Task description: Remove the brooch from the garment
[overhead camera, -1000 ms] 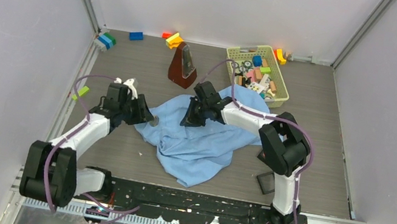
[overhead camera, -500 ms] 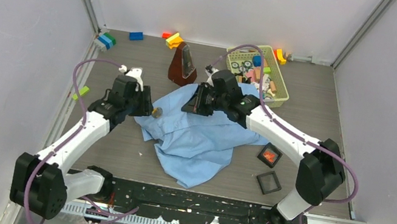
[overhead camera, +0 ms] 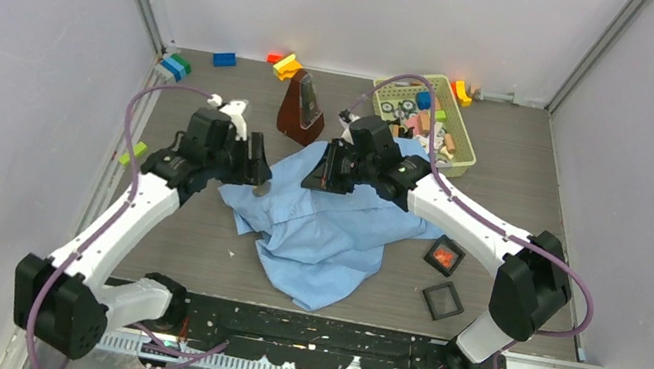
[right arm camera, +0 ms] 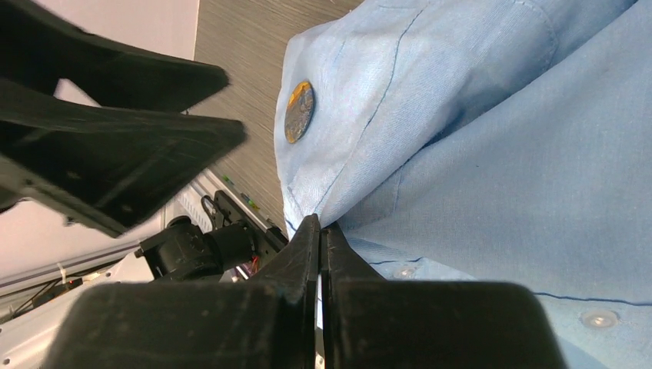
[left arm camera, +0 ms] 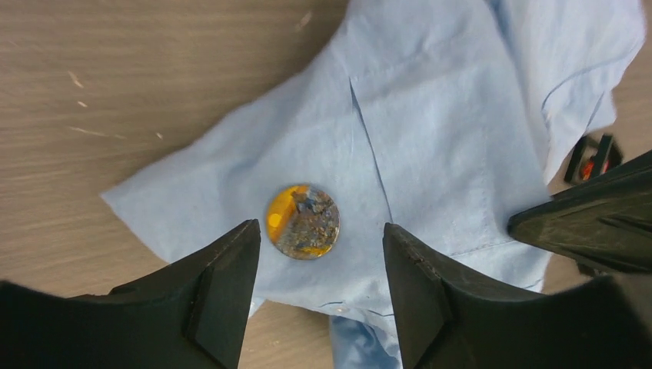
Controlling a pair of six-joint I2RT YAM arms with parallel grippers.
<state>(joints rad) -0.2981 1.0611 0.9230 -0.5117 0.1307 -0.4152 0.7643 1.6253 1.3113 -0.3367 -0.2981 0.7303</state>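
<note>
Nearest the arm bases, a dark square frame point(overhead camera: 444, 300) lies on the worktop point(overhead camera: 199, 253). A second frame point(overhead camera: 443, 256), orange-red inside, lies just beyond it by the edge of the garment point(overhead camera: 323, 240). The light-blue garment sprawls crumpled across the middle of the worktop. The brooch point(left arm camera: 303, 221), a round disc of orange and dark speckle, sits on the cloth near its left edge. The left pincer point(left arm camera: 319, 231) hangs over it with fingers spread wide, one to each side of the brooch, holding nothing; whether the tips touch the cloth I cannot tell. The right pincer point(right arm camera: 318, 227) is closed tight on a fold of the garment, holding up a ridge just beside the brooch. Farther back stand what looks like a brown metronome point(overhead camera: 301, 109) and a pale basket point(overhead camera: 463, 127) of coloured pieces, with loose blocks point(overhead camera: 224, 59) by the far wall.
</note>
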